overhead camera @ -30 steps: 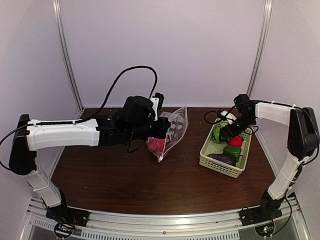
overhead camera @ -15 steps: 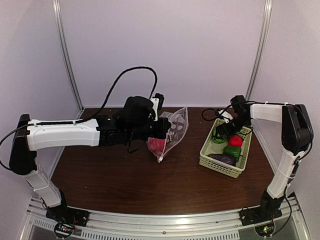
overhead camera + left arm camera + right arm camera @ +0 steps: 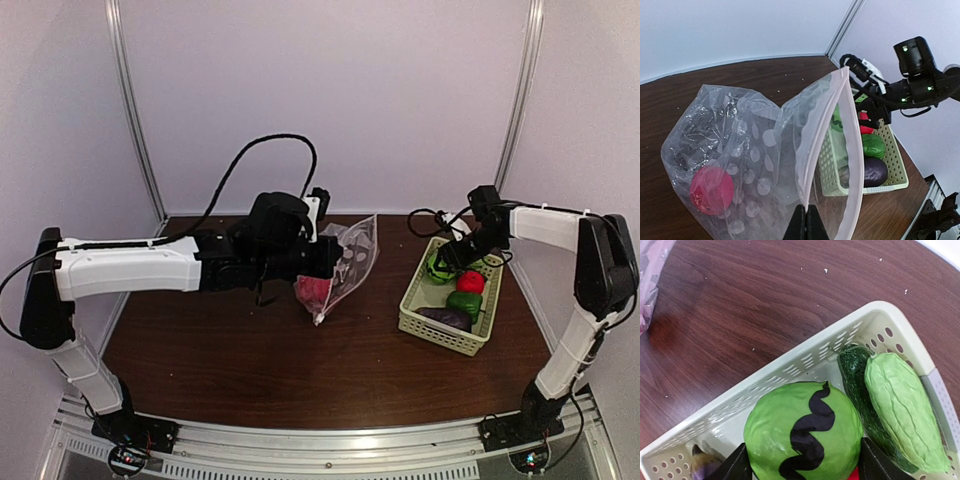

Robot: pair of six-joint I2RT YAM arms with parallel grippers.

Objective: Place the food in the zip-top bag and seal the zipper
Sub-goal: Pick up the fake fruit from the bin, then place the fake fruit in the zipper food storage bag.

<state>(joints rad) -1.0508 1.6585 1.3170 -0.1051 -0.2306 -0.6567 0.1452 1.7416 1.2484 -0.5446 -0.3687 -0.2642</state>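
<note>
zip-top bag point(image 3: 740, 145): clear, white dots | basket point(image 3: 805, 357): pale green | watermelon point(image 3: 802, 437) in basket: green, black wavy stripe | eggplant point(image 3: 871, 172) in basket: dark purple | counter point(image 3: 740, 305): brown woodgrain

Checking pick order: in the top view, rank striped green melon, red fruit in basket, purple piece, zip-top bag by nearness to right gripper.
1. striped green melon, between the right gripper fingers
2. red fruit, mid basket
3. purple piece, basket's near end
4. zip-top bag, far to its left

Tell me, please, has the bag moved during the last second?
No. The bag stays put, its top corner level with the table's back edge as before.
</note>
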